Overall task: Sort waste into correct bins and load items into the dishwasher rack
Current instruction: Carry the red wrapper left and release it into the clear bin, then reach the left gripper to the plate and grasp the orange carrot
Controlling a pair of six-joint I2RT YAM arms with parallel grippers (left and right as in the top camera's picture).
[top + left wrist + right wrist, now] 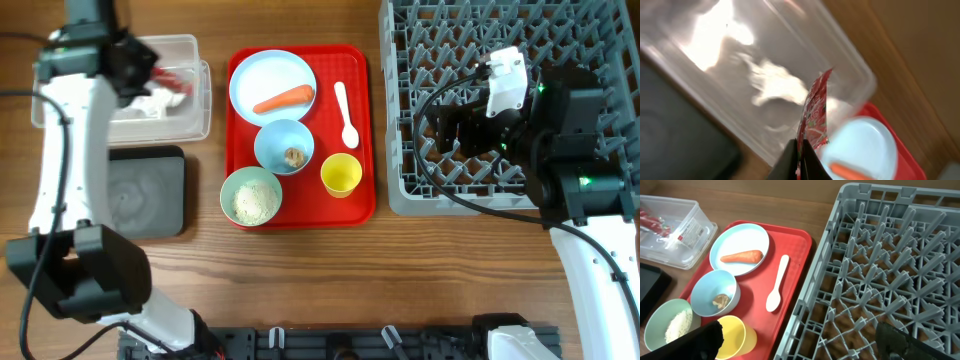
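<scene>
My left gripper [148, 75] is over the clear tub [195, 60] and is shut on a red-and-white wrapper [815, 112]; its jaws show in the left wrist view [801, 152]. A white tissue wad [150, 106] lies in the tub. The pale blue plate [262, 72] holds the carrot piece [285, 98]. One bowl [270, 138] holds a brown scrap [294, 157], the other [228, 186] holds rice [254, 202]. The yellow cup [341, 174] and white spoon [346, 115] lie beside them. My right gripper [440, 130] is open and empty above the grey rack [420, 195].
All dishes sit on a flat red serving tray [362, 205] between the tub and the rack. The black tray [145, 190] lies in front of the tub. The right wrist view shows the rack's left edge [805, 305] next to the cup [737, 335].
</scene>
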